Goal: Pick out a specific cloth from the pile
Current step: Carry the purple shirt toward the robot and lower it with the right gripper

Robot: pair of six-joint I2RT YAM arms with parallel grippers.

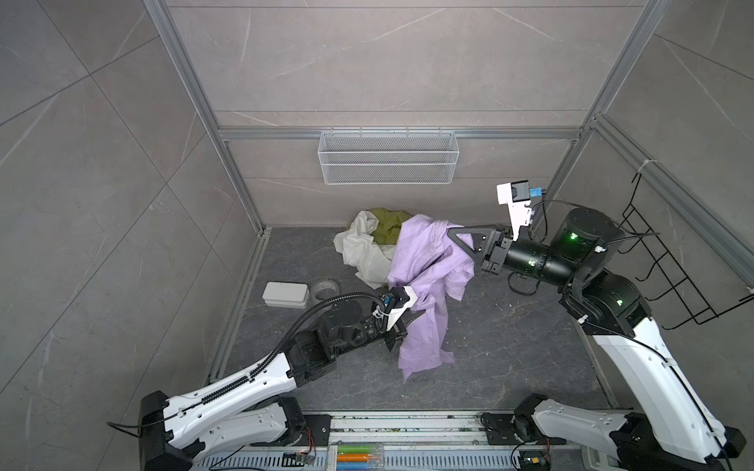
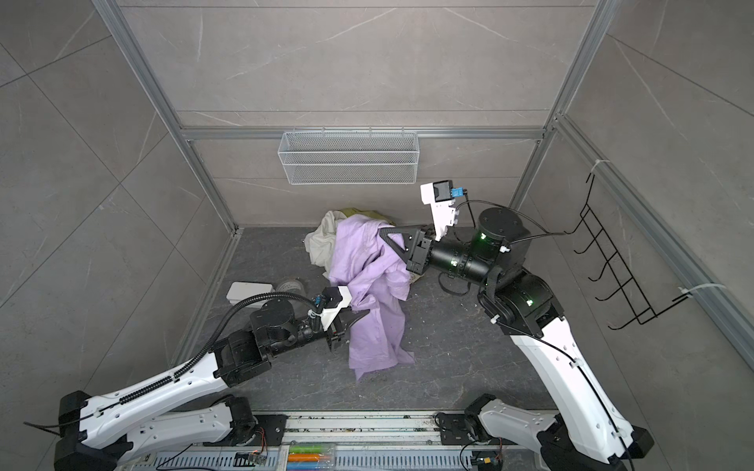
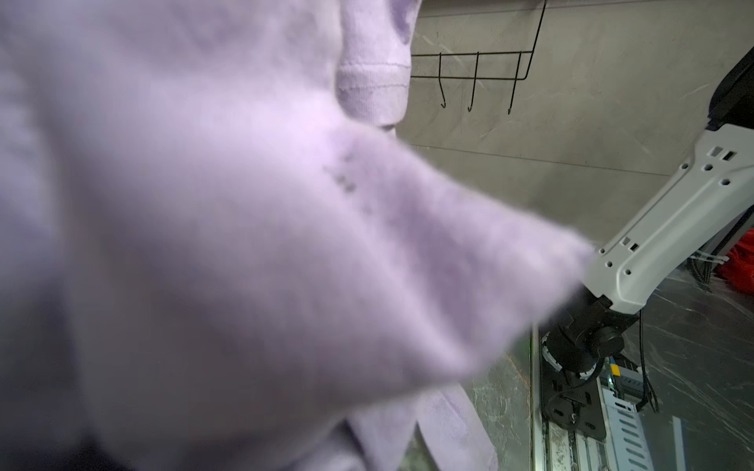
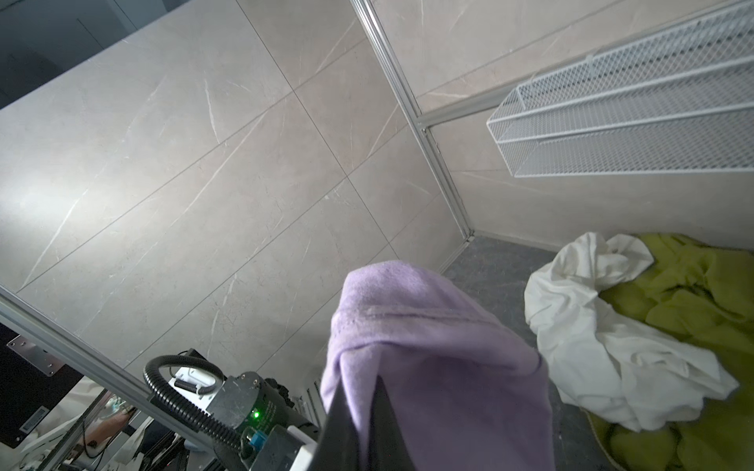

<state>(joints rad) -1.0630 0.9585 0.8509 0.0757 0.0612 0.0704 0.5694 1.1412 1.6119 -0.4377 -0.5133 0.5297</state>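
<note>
Lavender cloth [image 1: 424, 265] clamped in left tool [image 1: 416, 316] near and right tool [image 1: 452, 234] far, held up clear of pile [image 1: 367, 248]; next likely lower to floor.

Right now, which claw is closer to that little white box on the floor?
Left. The left gripper, shut on the lavender cloth, is off to the side of the white box; the right gripper grips the same cloth farther off, by the pile.

Plain lavender cloth [image 1: 424, 261], white and olive-green pile [image 1: 363, 253].
</note>
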